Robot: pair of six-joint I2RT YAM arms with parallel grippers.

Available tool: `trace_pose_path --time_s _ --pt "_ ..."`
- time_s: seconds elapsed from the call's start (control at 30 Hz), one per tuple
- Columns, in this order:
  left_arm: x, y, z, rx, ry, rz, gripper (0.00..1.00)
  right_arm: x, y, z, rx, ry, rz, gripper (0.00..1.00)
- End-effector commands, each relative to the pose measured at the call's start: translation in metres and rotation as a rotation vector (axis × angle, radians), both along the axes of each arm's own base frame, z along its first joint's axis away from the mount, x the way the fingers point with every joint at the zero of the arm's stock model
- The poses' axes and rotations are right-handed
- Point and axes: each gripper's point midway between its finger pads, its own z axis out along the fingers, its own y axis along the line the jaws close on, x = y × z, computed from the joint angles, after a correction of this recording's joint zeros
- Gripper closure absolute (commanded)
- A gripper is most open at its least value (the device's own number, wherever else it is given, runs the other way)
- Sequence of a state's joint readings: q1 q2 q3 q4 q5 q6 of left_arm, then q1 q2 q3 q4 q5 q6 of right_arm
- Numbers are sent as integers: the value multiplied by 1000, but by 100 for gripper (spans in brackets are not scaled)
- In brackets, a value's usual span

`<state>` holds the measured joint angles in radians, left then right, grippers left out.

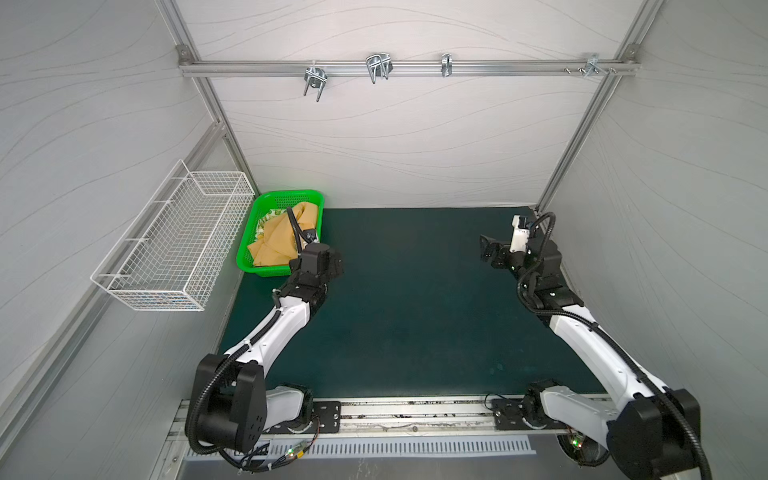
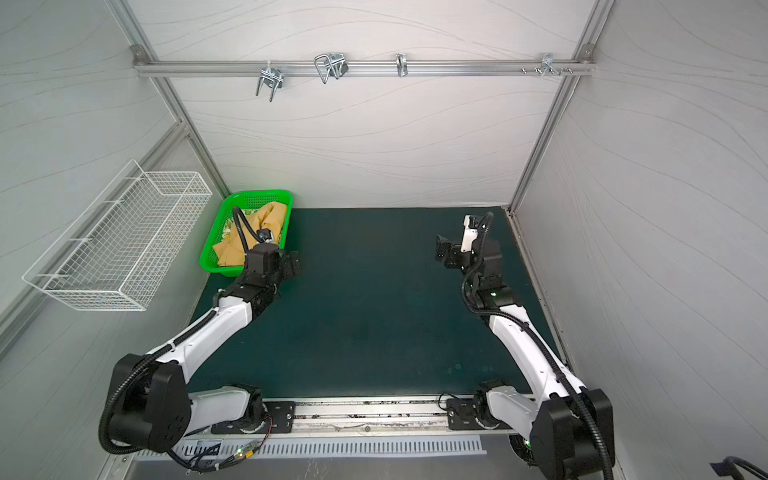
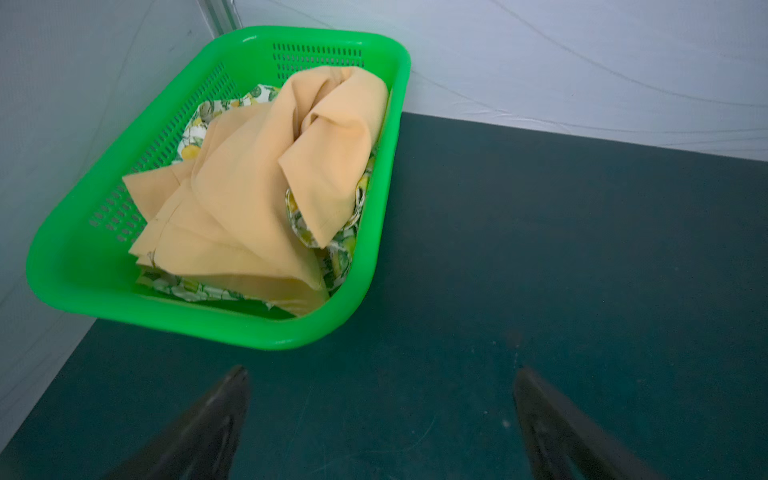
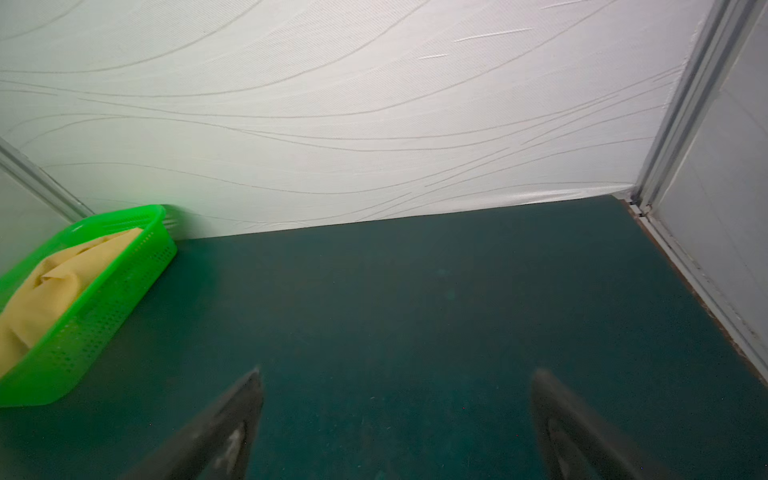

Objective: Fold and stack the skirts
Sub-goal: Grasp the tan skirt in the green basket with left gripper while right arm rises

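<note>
Left gripper (image 3: 381, 370): jaws spread wide, empty, poised over the green mat (image 3: 540, 249) just short of the green basket (image 3: 83, 282). Mustard-yellow skirt (image 3: 249, 199): crumpled in the basket, ahead of this gripper, lying atop the lemon-print skirt (image 3: 336, 262), which peeks out at the edges. Right gripper (image 4: 397, 372): jaws likewise wide, empty, over the mat's right side, well apart from the basket and both skirts. Neither skirt is folded.
</note>
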<state>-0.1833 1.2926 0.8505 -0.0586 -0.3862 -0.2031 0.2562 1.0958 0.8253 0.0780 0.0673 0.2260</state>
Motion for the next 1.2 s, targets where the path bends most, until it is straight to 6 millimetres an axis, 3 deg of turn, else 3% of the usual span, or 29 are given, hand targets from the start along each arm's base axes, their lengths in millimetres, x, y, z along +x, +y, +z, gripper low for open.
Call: trace_pose_path --time_s 0.0,0.23,0.43,0.57,1.0,1.17 --pt "13 4 14 -29 75 80 1 -3 15 -15 72 155 46 1" --pt "72 10 20 17 181 126 1 8 35 -13 131 216 101 1" --pt "106 42 -4 -130 233 215 1 11 46 -8 151 222 145 1" --pt "123 56 -16 -139 253 236 1 12 53 -11 165 236 170 1" --pt "142 88 -53 -193 320 304 3 7 61 -21 196 262 209 1" --pt "147 95 -56 -206 310 311 5 4 61 -23 198 262 215 1"
